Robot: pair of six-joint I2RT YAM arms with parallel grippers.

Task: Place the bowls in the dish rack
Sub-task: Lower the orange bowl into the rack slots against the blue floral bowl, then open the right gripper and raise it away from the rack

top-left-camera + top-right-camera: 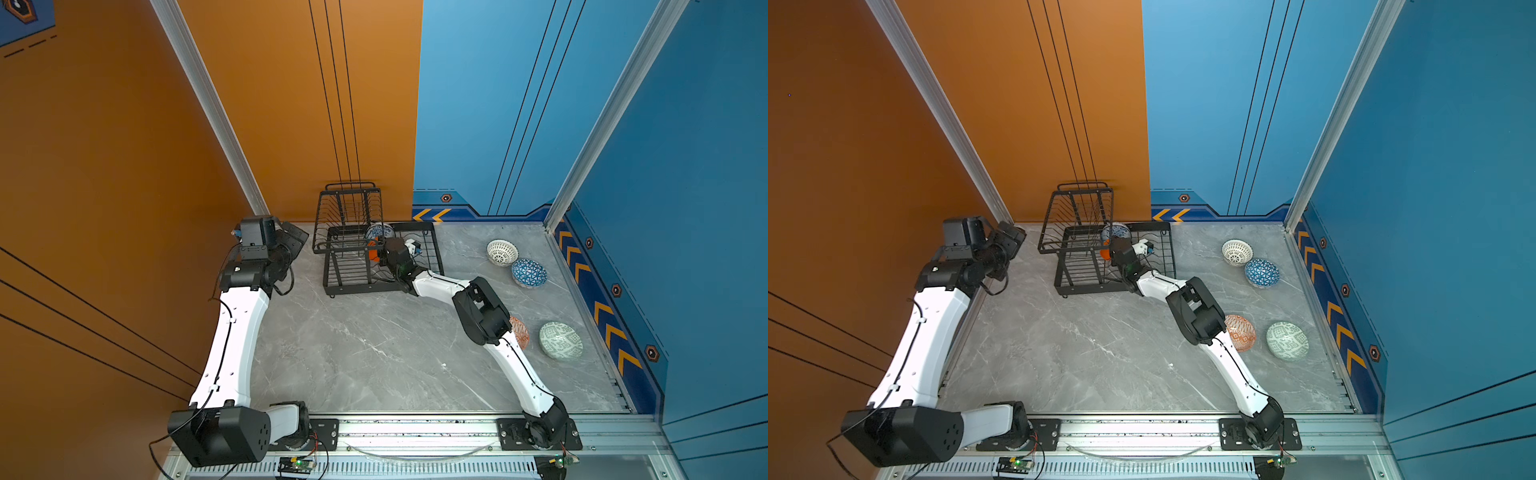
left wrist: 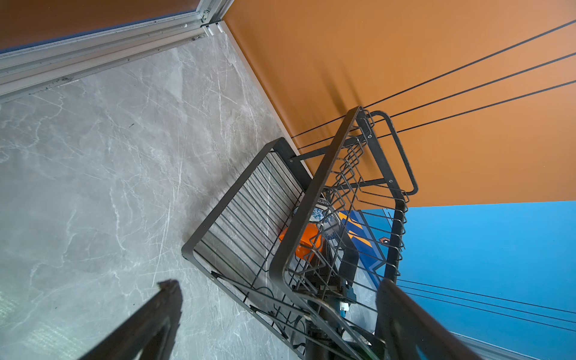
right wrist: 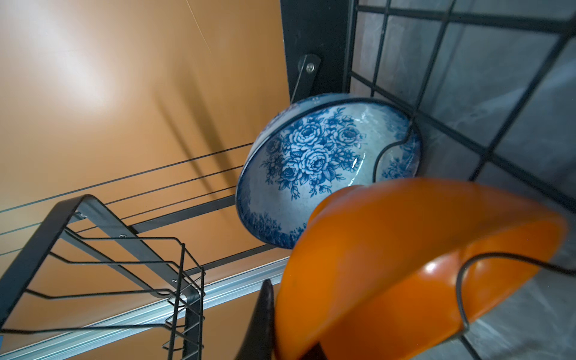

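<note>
The black wire dish rack (image 1: 347,289) (image 1: 1084,289) stands at the back of the table. A blue-white floral bowl (image 1: 379,230) (image 3: 311,162) leans on edge at the back of its lower tray. Just in front of it is the plain orange bowl (image 1: 374,251) (image 3: 405,265), tilted on edge, with my right gripper (image 1: 384,249) (image 3: 280,327) shut on its rim. My left gripper (image 1: 295,239) (image 2: 277,283) hangs open left of the rack, holding nothing. On the table at the right lie the white lattice bowl (image 1: 502,252), blue triangle bowl (image 1: 528,273), orange-white bowl (image 1: 1239,332) and pale green bowl (image 1: 560,340).
The rack's raised basket tier (image 1: 347,216) sits over its left half, against the orange wall. My right arm's elbow (image 1: 482,311) hangs over the orange-white bowl. Aluminium posts and walls close the table at the left, back and right.
</note>
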